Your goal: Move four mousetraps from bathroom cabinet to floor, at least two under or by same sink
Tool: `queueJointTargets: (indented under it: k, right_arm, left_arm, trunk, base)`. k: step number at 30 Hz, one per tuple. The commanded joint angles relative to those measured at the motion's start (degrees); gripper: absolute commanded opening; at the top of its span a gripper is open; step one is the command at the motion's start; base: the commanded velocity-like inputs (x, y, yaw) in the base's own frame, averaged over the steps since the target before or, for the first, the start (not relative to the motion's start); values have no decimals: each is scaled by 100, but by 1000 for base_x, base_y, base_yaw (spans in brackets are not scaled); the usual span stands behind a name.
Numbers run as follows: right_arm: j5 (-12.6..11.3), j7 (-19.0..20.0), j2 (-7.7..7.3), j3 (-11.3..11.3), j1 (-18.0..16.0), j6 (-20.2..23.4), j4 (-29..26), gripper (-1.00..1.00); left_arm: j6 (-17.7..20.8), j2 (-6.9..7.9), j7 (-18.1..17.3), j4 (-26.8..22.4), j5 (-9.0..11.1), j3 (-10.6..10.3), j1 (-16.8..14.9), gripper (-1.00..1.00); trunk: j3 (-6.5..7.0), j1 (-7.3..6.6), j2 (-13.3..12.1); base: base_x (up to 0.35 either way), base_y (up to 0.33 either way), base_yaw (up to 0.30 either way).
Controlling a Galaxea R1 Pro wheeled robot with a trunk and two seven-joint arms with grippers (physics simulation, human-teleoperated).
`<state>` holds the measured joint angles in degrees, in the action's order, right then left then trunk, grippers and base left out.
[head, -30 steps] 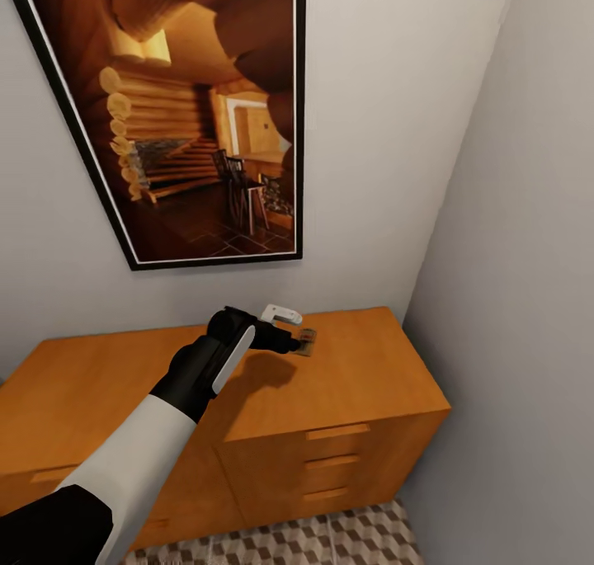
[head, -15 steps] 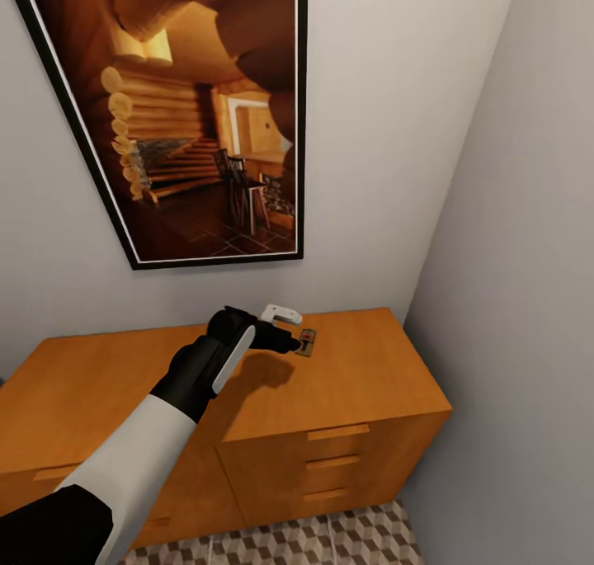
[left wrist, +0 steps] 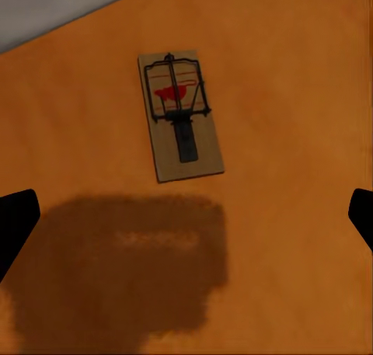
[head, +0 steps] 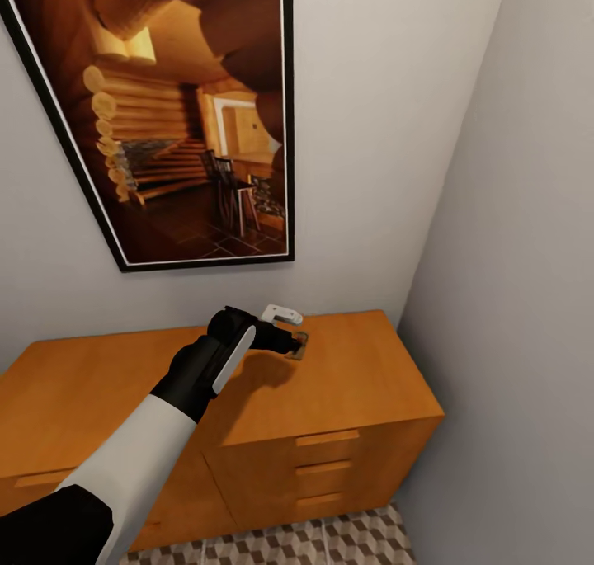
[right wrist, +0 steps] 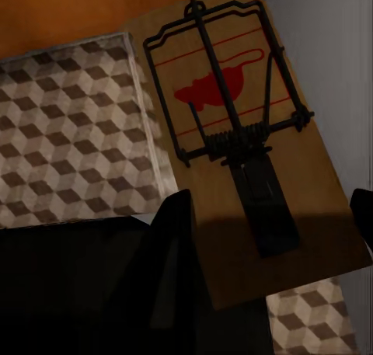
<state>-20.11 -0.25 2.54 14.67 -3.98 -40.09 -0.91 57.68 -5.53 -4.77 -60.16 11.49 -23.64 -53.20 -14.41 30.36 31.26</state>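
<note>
Now poised over the cabinet (head: 355, 383) top, near its back right corner: left gripper (head: 289, 331) spread wide, fingertips well apart at either side of the left wrist view, nothing between them yet. Below it lies one mousetrap (left wrist: 180, 116), flat on the orange-brown wood, spring bar and red mark upward, close to the wall edge and not touched. Compared with half a second back, sits further under the gripper in the head view, with just a corner of the board peeking out beside the dark finger, where more of it showed before. Also shifted since then: the framed picture (head: 165, 111) and the cabinet together, so likely a small move of the camera or base and no slide of the trap itself. Seems to mean better alignment for a pick, still short of contact. Meanwhile, in the right wrist view, looks clamped in the right gripper (right wrist: 268, 223): a second mousetrap (right wrist: 233, 137), carried above the cube-patterned bathroom floor (right wrist: 70, 130). Neither trap set down on the tiles yet.
</note>
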Motion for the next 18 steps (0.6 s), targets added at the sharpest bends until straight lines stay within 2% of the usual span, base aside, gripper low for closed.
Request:
queueJointTargets:
  k: [1,5,12,18]
  right_arm:
    - [-54,-10,1,48,-5,-17,5,-100]
    - [-54,-10,1,47,-6,-15,9,-100]
    - [-54,-24,-1,45,-4,-8,12,-100]
    - [-54,-28,-7,45,-4,-8,12,-100]
  left_arm:
    - [24,-1,-15,-3,-6,0,-6,100]
    - [24,-1,-15,1,-6,0,-6,100]
    - [25,-1,-15,3,-6,0,-4,100]
    - [26,-1,-15,5,-5,0,5,100]
  trunk:
    - [-9,3,9]
    - [-9,3,9]
    - [-9,3,9]
    - [-9,3,9]
  base:
    - [96,-249,0]
    - [97,-214,0]
    - [22,-39,3]
    - [1,-1,159]
